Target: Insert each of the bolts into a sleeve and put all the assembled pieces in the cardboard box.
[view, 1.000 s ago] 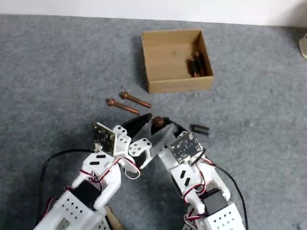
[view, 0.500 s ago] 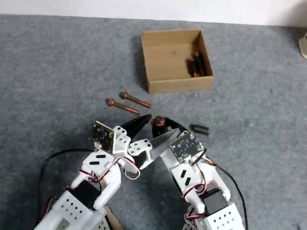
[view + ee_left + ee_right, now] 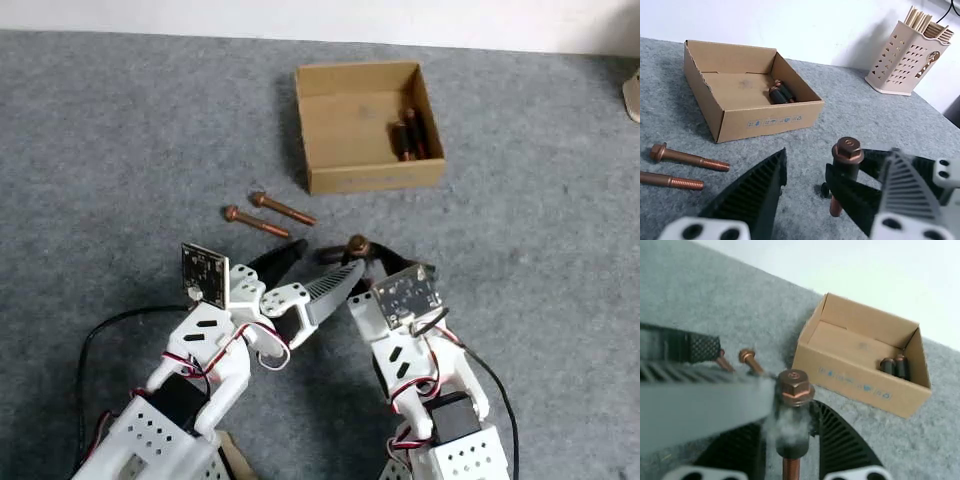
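My right gripper is shut on a copper bolt, which stands upright with its hex head on top. The bolt rises between dark fingers; I cannot tell whether a sleeve is on it. My left gripper is open right beside it, its black finger and grey finger spread either side. Two loose bolts lie on the carpet to the left. The cardboard box at the back holds assembled pieces.
A dark sleeve end peeks out by the right wrist's camera board. A perforated beige holder stands far right, beyond the box. Grey carpet lies open to the left and right of the arms. The loose bolts lie close to the left gripper.
The right gripper has carried the upright bolt to the right and slightly farther back, and its camera board now covers most of the sleeve. The left arm has shifted slightly left.
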### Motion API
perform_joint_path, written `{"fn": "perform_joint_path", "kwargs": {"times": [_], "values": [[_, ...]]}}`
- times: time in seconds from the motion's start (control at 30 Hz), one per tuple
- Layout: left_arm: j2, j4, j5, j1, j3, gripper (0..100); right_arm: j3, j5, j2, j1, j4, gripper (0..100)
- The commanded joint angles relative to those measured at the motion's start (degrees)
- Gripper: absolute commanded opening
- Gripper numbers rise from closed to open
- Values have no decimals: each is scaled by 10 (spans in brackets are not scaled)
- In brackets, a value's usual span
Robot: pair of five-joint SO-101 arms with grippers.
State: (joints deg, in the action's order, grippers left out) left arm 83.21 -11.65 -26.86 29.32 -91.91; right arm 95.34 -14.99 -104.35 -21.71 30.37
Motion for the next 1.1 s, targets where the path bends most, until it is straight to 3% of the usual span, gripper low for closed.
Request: {"fn": "perform_joint_path", "kwargs": {"times": [0.0,0.33,0.9,1.07], "values": [[6,2,-6,-7,29,198,-7,5,-8,6,0,5],[6,3,-6,-8,29,8,-6,8,-8,31,2,5],[1,3,-7,-45,27,10,-73,25,-5,34,132,5],[1,3,-5,-42,24,10,-138,24,94,34,134,5]]}}
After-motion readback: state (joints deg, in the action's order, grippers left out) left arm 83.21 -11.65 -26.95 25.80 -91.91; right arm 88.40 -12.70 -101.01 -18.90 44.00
